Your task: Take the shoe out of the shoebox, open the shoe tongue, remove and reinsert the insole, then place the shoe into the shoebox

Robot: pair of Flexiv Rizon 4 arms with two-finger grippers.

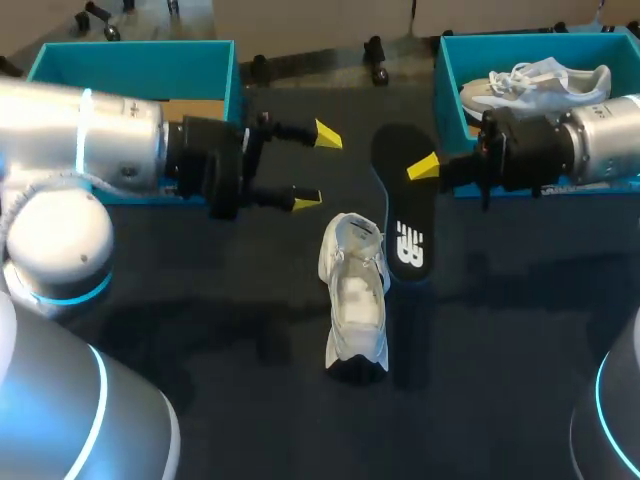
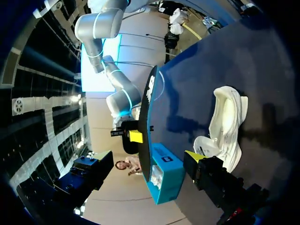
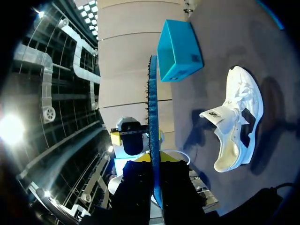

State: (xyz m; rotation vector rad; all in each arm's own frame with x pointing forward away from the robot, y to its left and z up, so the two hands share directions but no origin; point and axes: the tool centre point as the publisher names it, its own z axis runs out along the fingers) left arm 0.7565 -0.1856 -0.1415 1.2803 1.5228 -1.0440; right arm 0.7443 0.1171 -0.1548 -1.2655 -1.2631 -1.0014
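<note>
Head view: you're mid-task, between pulling the insole and putting it back. The right gripper (image 1: 425, 168) is clamped on the insole (image 1: 402, 215) at its rim near one end. It holds the insole clear of the table (image 1: 500, 350), just beside the shoe (image 1: 355, 295) on the right-arm side.

The shoe lies on the table between the two arms, mouth up, and is out of both boxes. The opening looks wide from here, though I can't judge how far back the tongue sits.

The left gripper (image 1: 318, 167) has its fingers spread with nothing between them. It hangs above the table near the shoe's far end, apart from it.

In the right wrist view the insole (image 3: 153, 117) runs edge-on straight out between that gripper's fingers, so the grip looks solid.

My read of the next move:
- Tilt the insole and feed its free end into the shoe mouth, towards the toe.
- Use the left gripper to pin the shoe or hold the tongue back (a light shoe will likely skid otherwise).
- Boxing comes after. The right box (image 1: 445, 90) already has a second shoe (image 1: 535, 85) in it, and the left box (image 1: 130, 46) is the other option.
</note>
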